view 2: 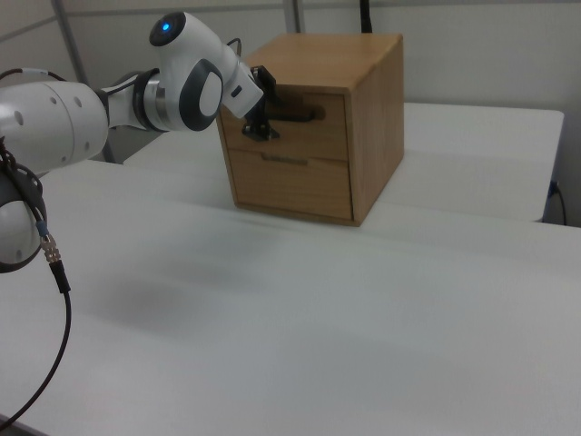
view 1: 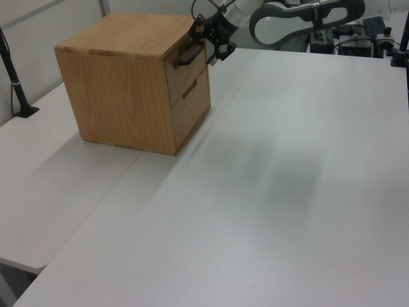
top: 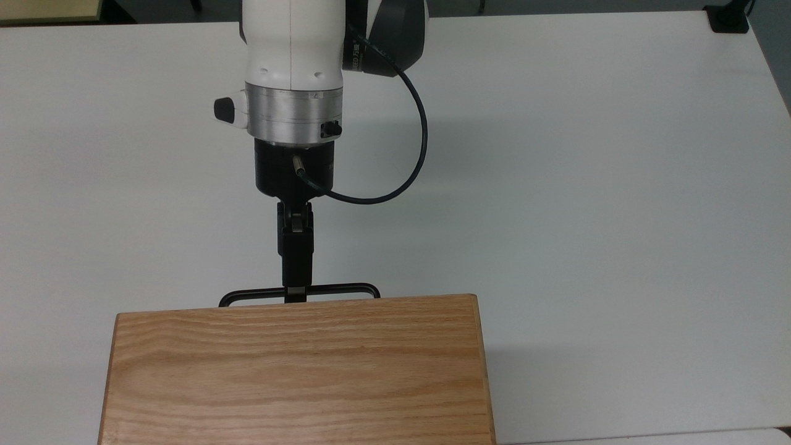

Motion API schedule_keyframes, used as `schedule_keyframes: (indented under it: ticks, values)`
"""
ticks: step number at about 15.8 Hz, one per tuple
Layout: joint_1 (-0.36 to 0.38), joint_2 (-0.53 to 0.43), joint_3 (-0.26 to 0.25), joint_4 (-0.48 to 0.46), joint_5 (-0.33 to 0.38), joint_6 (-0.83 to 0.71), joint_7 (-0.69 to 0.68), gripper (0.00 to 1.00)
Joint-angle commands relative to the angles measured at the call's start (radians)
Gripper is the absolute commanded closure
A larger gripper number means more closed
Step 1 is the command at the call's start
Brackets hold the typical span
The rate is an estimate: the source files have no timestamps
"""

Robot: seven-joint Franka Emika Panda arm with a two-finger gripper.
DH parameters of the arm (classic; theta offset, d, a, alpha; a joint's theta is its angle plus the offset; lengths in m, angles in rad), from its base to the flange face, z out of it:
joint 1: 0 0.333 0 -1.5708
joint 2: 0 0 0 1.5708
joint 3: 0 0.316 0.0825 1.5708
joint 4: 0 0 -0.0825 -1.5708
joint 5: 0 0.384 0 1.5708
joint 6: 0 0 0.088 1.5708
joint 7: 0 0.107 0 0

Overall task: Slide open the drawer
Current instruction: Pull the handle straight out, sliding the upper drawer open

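The oak cabinet (top: 296,371) stands on the white table (top: 587,185). Its upper drawer (view 2: 318,136) sits flush with the cabinet front, shut. A thin black bar handle (top: 337,288) sticks out from the drawer front, also seen in the left view as the handle (view 1: 185,61) and in the right view as the handle (view 2: 304,114). My gripper (top: 295,290) is at the handle's middle, seen edge-on from the top. In the right view my gripper (view 2: 264,111) is open, one finger above the bar and one below. In the left view my gripper (view 1: 208,39) reaches in from the right.
A lower drawer (view 2: 290,186) with a small recessed pull sits beneath the upper one. A black cable (top: 420,136) loops off the wrist. A black post (view 1: 14,83) stands at the left view's left. The table joins a second tabletop (view 1: 57,192) beside the cabinet.
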Motion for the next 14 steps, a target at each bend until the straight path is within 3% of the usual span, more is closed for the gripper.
schedule_keyframes:
  ticks: [1,2,8,14]
  values:
    - [0.016,0.01,-0.017,-0.015,-0.027,0.029,0.019,0.93]
    - [0.016,0.01,-0.016,-0.017,-0.027,0.029,0.019,1.0]
    - [0.014,-0.042,-0.014,-0.069,-0.027,0.029,0.001,1.0]
    - [-0.006,-0.211,0.003,-0.286,-0.021,0.032,-0.034,1.0]
